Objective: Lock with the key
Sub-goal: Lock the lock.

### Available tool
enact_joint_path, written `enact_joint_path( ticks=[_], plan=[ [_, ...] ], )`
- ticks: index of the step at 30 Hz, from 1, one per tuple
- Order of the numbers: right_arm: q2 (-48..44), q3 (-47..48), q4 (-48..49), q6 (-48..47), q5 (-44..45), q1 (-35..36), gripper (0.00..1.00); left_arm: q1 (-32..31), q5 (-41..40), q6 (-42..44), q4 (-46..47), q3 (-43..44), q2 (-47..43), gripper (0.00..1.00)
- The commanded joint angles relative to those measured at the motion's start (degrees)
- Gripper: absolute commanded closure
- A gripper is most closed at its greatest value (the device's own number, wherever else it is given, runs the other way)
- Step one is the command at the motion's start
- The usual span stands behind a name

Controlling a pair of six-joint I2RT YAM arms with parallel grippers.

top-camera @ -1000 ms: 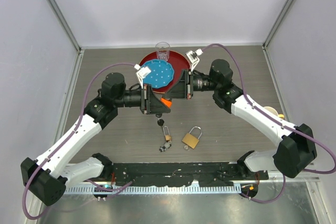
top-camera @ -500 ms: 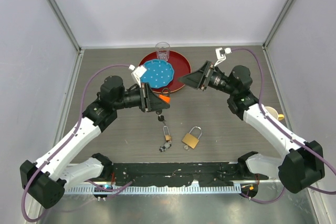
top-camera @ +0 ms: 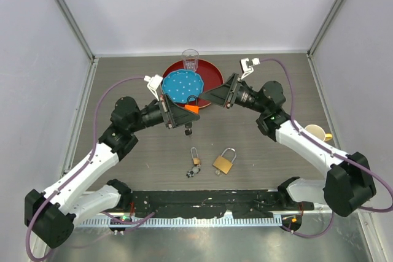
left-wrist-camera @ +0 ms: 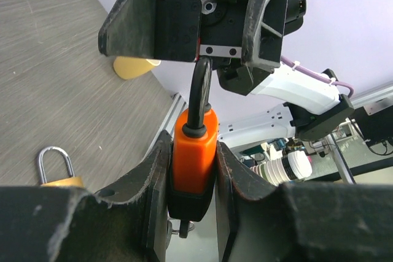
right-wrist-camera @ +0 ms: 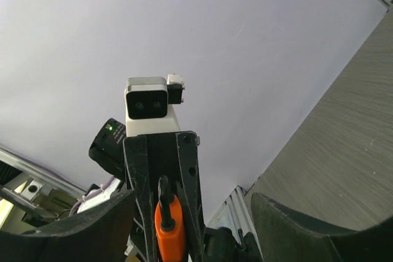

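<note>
The left jaws clamp the orange padlock (left-wrist-camera: 193, 151) — the right jaws gape wide, facing its shackle (left-wrist-camera: 199, 93).

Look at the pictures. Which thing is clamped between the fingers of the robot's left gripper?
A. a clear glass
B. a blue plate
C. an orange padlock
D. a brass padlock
C: the left wrist view shows the orange padlock squeezed between the left gripper fingers, while the brass padlock lies on the table.
</note>
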Motion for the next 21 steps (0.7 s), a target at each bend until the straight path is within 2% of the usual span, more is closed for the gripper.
enact_joint_path(
  ticks=[1,10,18,21],
  plan=[
    [2.4,6.0,3.0,-0.9,0.8,2.1,0.22,-0.3,0.9,-2.5,9.2,1.0,0.6,1.0],
    [7.0,11.1,1.7,-1.8,0.4,5.8,0.54,-0.3,1.1,-2.4,8.7,0.8,0.9,1.0],
    [8.4,11.7,0.8,-2.9,0.0,7.8,0.59,-0.3,1.2,-2.3,8.1,1.1,1.0,1.0],
    [8.5,11.8,0.5,-3.2,-0.3,7.9,0.73,-0.3,1.2,-2.2,8.0,1.1,1.0,1.0]
  ],
)
